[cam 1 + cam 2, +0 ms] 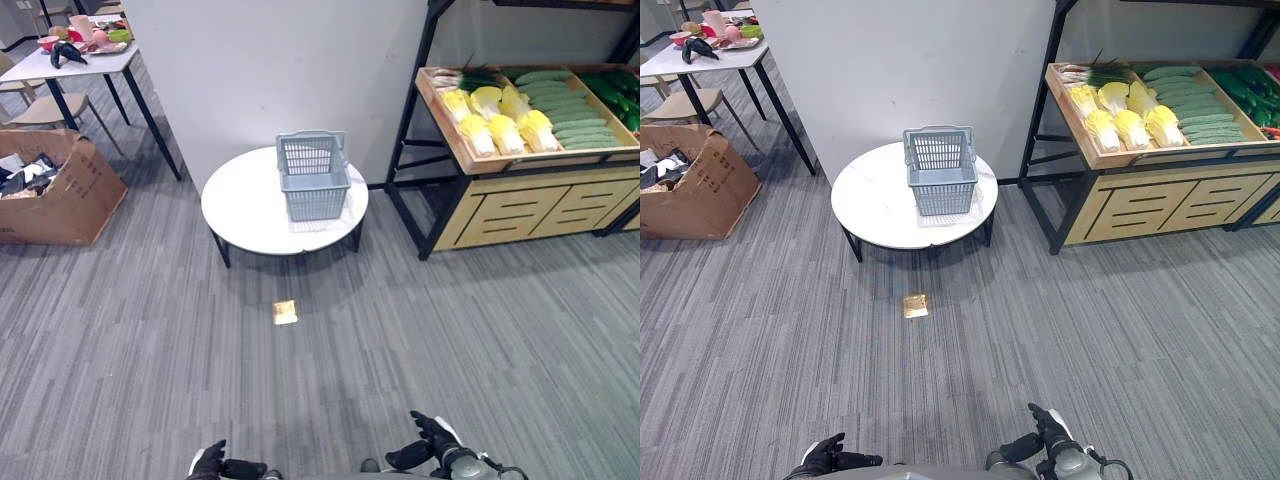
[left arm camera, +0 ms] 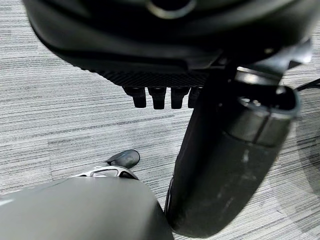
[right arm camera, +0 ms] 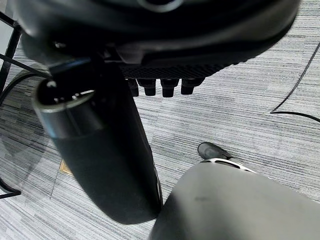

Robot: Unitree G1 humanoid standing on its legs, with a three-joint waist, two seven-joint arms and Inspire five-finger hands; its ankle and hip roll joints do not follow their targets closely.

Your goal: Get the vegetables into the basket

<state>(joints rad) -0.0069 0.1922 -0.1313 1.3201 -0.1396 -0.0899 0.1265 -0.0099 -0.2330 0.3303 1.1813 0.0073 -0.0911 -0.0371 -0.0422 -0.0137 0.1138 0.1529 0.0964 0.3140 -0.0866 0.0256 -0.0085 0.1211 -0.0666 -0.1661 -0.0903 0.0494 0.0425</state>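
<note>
Standing on the round table (image 1: 250, 210), the grey basket (image 1: 313, 176) is empty; vegetables (image 1: 500, 118) fill the shelf (image 1: 520, 205). Left hand (image 1: 215, 463) and right hand (image 1: 425, 447) hang low, fingers relaxed, holding nothing.

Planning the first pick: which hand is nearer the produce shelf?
Right. The right hand hangs below the shelf's side; the left hand sits further left.

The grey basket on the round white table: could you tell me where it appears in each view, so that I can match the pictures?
Left eye view: the grey basket stands upright on the round white table, above the picture's middle.
Right eye view: the same basket sits slightly further left in the picture, on the table.
Left wrist view: not in it.
Right wrist view: not in it.
Shared landmark: the small yellow thing on the floor before the table in both eye views.
</note>
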